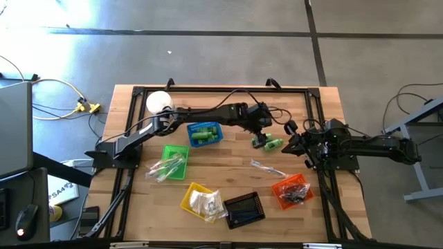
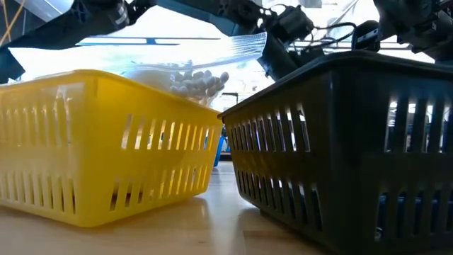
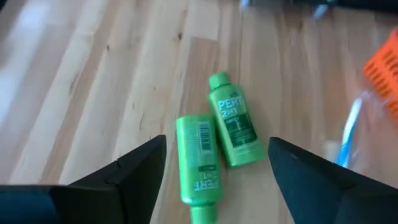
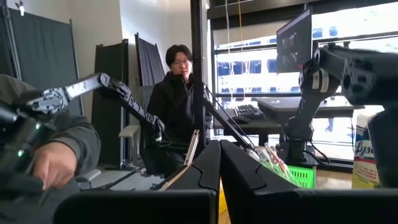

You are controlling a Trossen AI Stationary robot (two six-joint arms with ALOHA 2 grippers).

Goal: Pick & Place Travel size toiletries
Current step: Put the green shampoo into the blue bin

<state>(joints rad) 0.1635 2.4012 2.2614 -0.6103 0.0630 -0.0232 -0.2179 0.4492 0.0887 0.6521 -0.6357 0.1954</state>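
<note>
Two small bright green bottles [image 3: 199, 158] [image 3: 233, 121] lie side by side on the wood table; in the high view they show together as the green bottles [image 1: 270, 144]. My left gripper [image 3: 217, 155] [image 1: 261, 135] hovers above them, open, one finger on either side, touching neither. More green bottles sit in the blue basket [image 1: 205, 133]. A clear sachet [image 1: 266, 167] lies loose on the table. My right gripper [image 4: 221, 165] [image 1: 292, 138] waits shut just right of the bottles, held level above the table.
The green basket [image 1: 173, 160] holds clear sachets, the yellow basket [image 1: 201, 200] white packets, and the orange basket [image 1: 291, 190] dark pieces. The black basket [image 1: 243, 209] stands near the front edge. A white-lidded jar [image 1: 159, 102] is at the far left. People sit beyond the table.
</note>
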